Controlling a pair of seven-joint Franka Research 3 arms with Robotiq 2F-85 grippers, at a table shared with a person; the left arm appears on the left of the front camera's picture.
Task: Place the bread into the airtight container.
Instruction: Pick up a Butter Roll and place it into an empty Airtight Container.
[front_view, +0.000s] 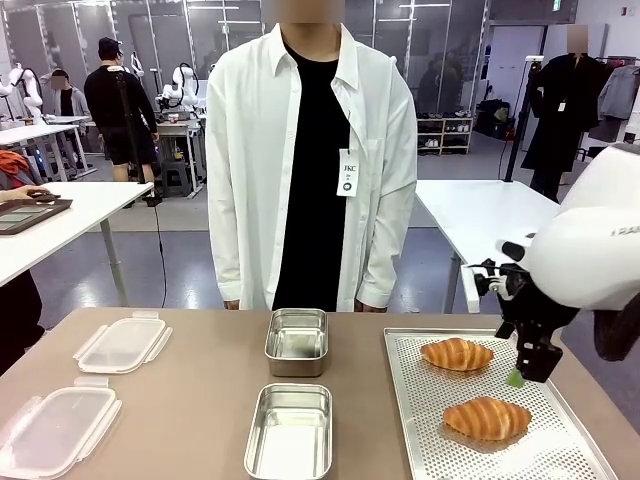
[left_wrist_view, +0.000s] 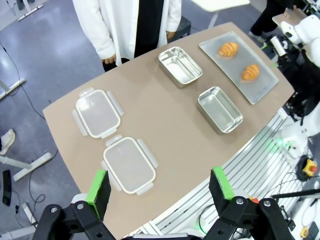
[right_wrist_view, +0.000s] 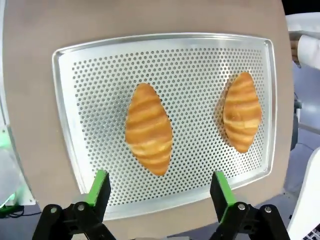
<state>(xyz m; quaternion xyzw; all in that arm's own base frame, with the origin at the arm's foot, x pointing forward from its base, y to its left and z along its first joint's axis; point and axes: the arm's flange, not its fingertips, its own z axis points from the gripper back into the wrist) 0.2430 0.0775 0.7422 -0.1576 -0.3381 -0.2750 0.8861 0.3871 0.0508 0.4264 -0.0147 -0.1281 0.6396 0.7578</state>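
Two golden bread rolls lie on a perforated metal tray (front_view: 412, 405) at the table's right: one farther back (front_view: 457, 353), one nearer (front_view: 487, 417). My right gripper (front_view: 528, 372) hangs open just above the tray's right side, holding nothing. Looking down between its fingers, the wrist view has one roll (right_wrist_view: 148, 128) below the right gripper (right_wrist_view: 159, 176) and the other roll (right_wrist_view: 242, 111) off to the side. Two open steel containers stand mid-table, one far (front_view: 296, 340) and one near (front_view: 290, 430). High over the table, my left gripper (left_wrist_view: 160, 187) is open and holds nothing.
Two clear plastic lids (front_view: 122, 343) (front_view: 55, 430) lie at the table's left. A person in a white shirt (front_view: 310, 160) stands at the far edge, hands down. From the left wrist view the containers (left_wrist_view: 181, 66) (left_wrist_view: 220, 109), lids (left_wrist_view: 98, 112) (left_wrist_view: 129, 164) and tray (left_wrist_view: 265, 80) are spread apart.
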